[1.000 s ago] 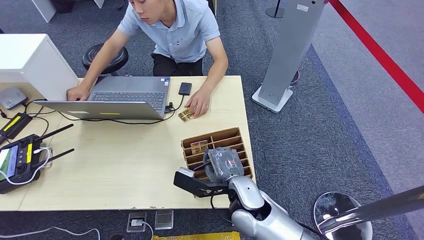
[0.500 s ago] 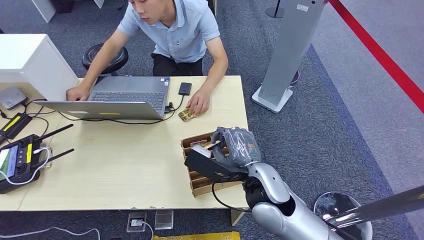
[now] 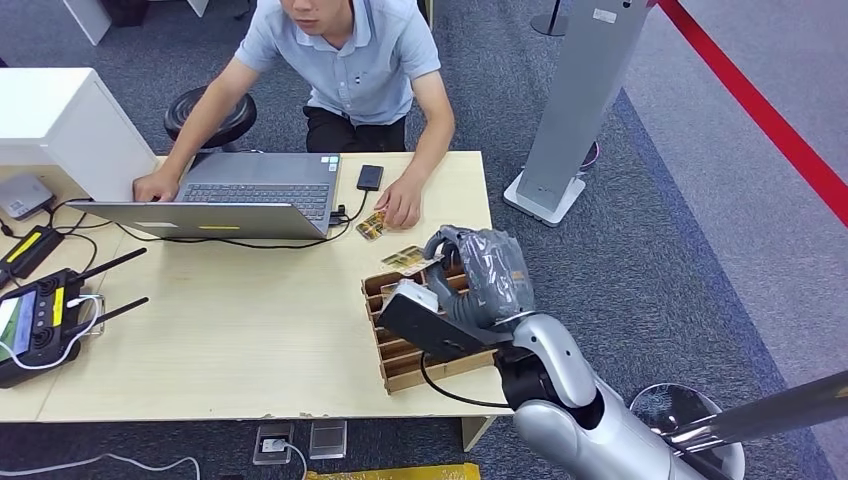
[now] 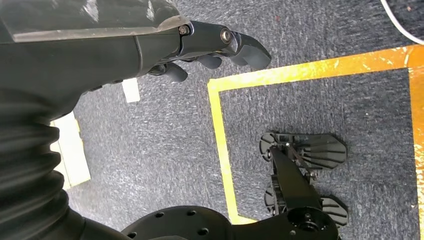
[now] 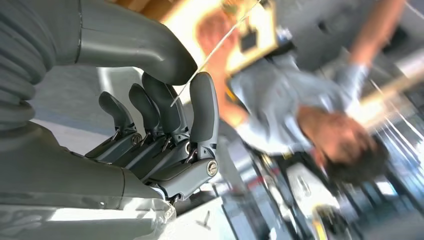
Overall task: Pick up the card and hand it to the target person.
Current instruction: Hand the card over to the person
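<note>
Right wrist view: card [image 5: 215, 54] edge-on.

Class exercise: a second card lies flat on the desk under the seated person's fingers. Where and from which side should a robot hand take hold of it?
The card on the desk lies flat, with the person's hand covering its far end. Probably best to grip the free near edge, coming from the wooden tray side, pinching across its thin faces; a top-down approach would likely meet the fingers.
</note>
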Robot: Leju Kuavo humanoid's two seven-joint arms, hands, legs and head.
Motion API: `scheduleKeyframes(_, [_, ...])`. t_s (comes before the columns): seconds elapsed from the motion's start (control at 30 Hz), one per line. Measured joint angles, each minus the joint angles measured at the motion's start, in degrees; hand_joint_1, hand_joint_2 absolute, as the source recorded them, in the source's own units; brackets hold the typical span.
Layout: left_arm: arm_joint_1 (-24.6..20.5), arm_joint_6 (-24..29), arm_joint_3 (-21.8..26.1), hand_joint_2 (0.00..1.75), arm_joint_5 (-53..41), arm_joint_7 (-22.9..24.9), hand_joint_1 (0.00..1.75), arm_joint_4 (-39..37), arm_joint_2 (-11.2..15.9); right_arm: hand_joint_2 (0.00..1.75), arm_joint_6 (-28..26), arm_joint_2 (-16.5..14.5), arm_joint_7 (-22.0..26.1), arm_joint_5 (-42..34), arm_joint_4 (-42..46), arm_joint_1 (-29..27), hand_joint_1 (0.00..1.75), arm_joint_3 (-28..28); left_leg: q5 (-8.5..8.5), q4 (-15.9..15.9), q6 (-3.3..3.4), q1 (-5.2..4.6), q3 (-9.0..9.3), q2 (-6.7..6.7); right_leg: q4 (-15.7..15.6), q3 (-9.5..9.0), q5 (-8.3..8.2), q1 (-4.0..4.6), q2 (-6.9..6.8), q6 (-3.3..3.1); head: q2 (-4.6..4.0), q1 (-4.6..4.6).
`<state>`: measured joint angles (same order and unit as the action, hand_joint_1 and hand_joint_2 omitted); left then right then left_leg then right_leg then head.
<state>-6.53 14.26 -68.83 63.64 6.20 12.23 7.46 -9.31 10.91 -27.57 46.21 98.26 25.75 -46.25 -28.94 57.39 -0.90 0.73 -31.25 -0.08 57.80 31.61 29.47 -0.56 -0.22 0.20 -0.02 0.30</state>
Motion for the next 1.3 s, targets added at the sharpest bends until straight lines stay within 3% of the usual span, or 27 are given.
scheduleKeyframes(0.13, [-0.29, -0.25, -0.43, 1.75, -0.27, -0.25, 0.0, 0.01, -0.07, 1.75, -8.86, -1.2, 4.49, 1.9, -7.17, 0.78, 1.5, 0.7, 0.0, 0.0, 0.0, 0.0, 0.0, -0.01, 0.0, -0.01, 0.0, 0.0, -0.01, 0.0, 0.0, 0.04])
scheduleKeyframes(0.23, [-0.49, -0.23, -0.6, 1.75, -0.27, -0.26, 0.0, 0.0, -0.11, 1.75, -11.71, -2.14, 5.93, 2.26, -12.5, 1.04, 1.5, 1.31, 0.0, 0.0, 0.0, 0.0, -0.01, -0.01, 0.0, 0.0, 0.0, 0.0, -0.01, 0.0, 0.0, 0.05])
scheduleKeyframes(0.57, [-0.51, 0.11, -1.33, 1.75, -0.19, -0.19, 0.0, 0.0, -0.25, 1.75, -12.28, -3.83, 5.97, 2.89, -21.93, 1.33, 1.5, 1.9, 0.0, 0.0, 0.0, 0.0, -0.05, -0.01, 0.0, 0.05, 0.0, 0.0, 0.0, 0.0, 0.0, 0.0])
scheduleKeyframes(1.23, [-0.37, 0.16, -1.5, 1.75, 0.11, -0.37, 0.0, 0.0, -0.29, 1.75, -13.37, -4.52, 5.25, 2.81, -25.85, 2.18, 1.5, 2.01, 0.0, 0.0, 0.0, 0.0, -0.04, -0.01, 0.0, 0.04, 0.0, 0.0, 0.0, 0.0, 0.0, 0.02])
scheduleKeyframes(1.3, [-0.37, 0.13, -1.68, 1.75, 0.11, -0.37, 0.0, 0.0, -0.29, 1.75, -13.69, -4.51, 5.02, 2.84, -25.93, 2.21, 0.75, 2.01, 0.0, 0.0, 0.0, 0.0, -0.04, -0.01, 0.0, 0.04, 0.0, 0.0, 0.0, 0.0, 0.0, 0.02])
